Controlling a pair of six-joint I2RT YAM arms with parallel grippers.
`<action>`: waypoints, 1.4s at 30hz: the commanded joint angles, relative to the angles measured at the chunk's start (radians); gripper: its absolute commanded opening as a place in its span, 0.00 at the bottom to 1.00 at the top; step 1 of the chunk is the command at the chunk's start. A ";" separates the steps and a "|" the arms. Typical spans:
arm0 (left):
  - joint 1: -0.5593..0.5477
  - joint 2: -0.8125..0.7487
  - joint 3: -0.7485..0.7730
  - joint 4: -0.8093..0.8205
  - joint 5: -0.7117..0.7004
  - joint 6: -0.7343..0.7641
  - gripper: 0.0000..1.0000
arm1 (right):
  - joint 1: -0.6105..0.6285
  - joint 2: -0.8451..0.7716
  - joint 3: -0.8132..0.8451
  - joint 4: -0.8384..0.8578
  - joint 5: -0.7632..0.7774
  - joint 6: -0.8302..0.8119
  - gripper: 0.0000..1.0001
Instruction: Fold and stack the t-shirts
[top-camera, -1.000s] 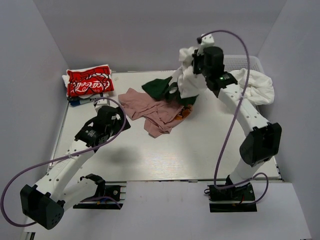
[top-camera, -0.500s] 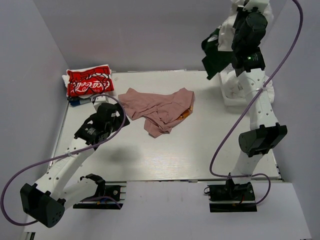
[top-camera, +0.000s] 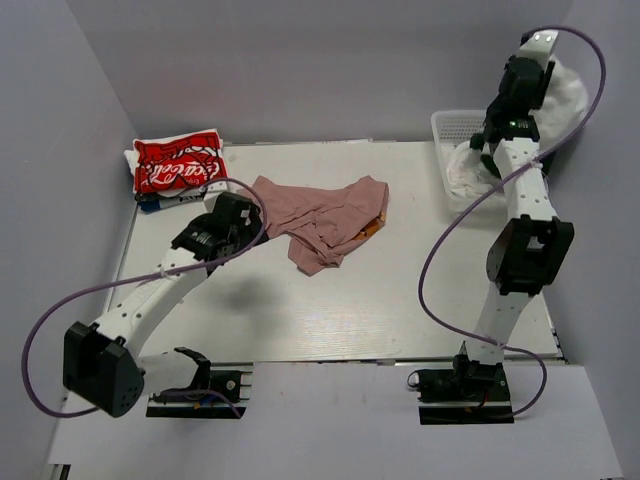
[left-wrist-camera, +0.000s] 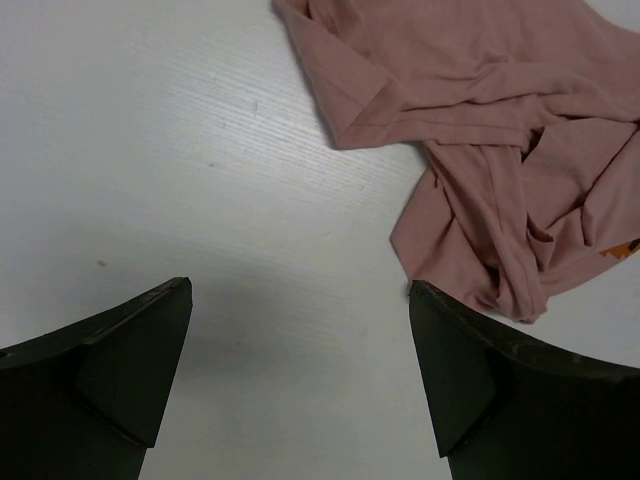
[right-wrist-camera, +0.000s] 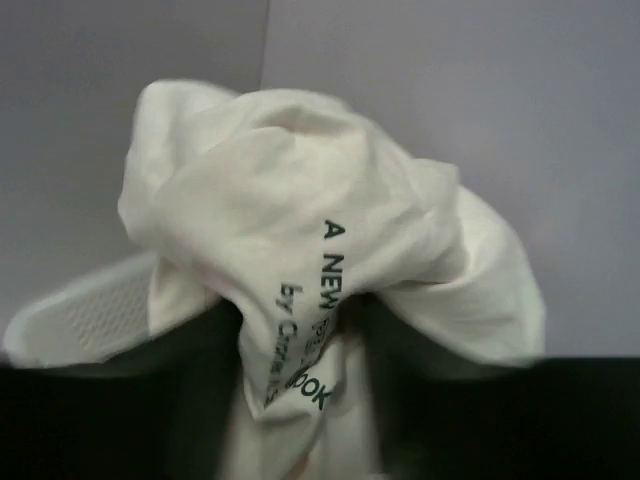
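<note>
The left fingers are held wide apart, low over the bare white surface, with nothing between them. A crumpled pink shirt is spread on the surface ahead of these fingers and to their right, near them but not touched; one of its folded edges is seen just beyond the right-hand fingertip in the left wrist view. A folded red shirt with white script is laid on a small stack at the far left corner of the surface, well apart from the pink one. The right arm is raised high above the far right corner, and the right fingers are opening to let go of a bunched white shirt printed with black lettering, which is up in the air above a white lattice basket. More white cloth is seen inside the basket.
</note>
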 joint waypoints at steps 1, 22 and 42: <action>0.013 0.063 0.092 0.008 0.001 0.005 1.00 | -0.012 0.086 0.059 -0.225 -0.062 0.139 0.90; 0.149 0.651 0.359 0.138 0.136 0.072 0.93 | 0.314 -0.193 -0.573 -0.204 -0.661 0.425 0.90; 0.186 0.752 0.555 0.276 0.197 0.218 0.00 | 0.318 0.234 -0.217 -0.226 -0.711 0.454 0.00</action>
